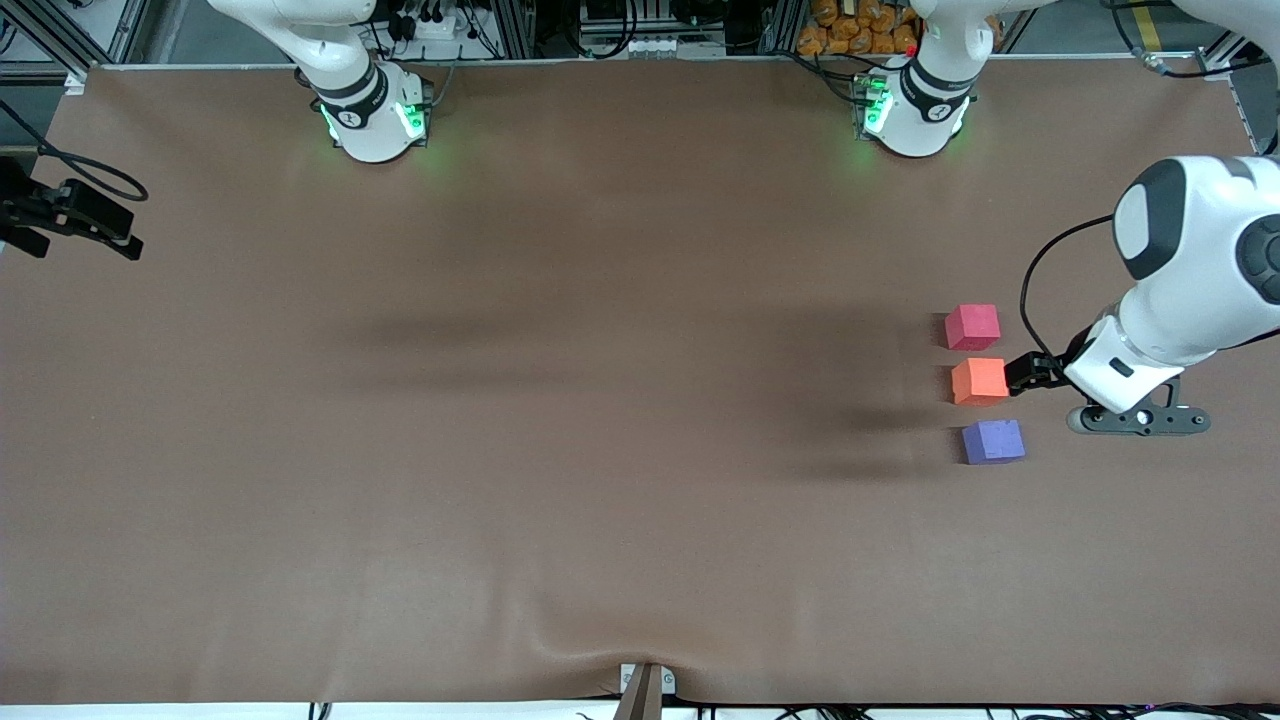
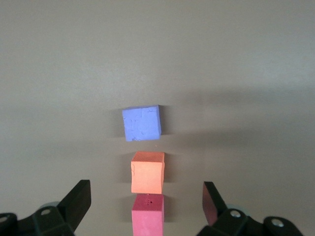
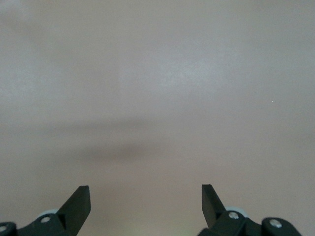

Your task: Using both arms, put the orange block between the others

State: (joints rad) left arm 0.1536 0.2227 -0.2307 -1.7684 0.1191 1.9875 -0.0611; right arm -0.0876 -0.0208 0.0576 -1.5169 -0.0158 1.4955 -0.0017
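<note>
Three cubes stand in a row at the left arm's end of the table. The orange block [image 1: 978, 380] [image 2: 147, 172] sits in the middle. The pinkish-red cube [image 1: 972, 327] [image 2: 147, 219] is farther from the front camera and the purple-blue cube [image 1: 992, 441] [image 2: 141, 123] is nearer. Small gaps separate them. My left gripper [image 1: 1022, 375] [image 2: 146, 189] hangs open beside the orange block, and its fingers [image 2: 78, 199] hold nothing. My right gripper [image 3: 145, 189] is open over bare table and waits.
The brown table cover [image 1: 560, 400] has a wrinkle at its near edge [image 1: 600, 650]. The two arm bases [image 1: 375, 115] [image 1: 915, 110] stand along the back edge. A black part with a cable [image 1: 70, 215] reaches in at the right arm's end.
</note>
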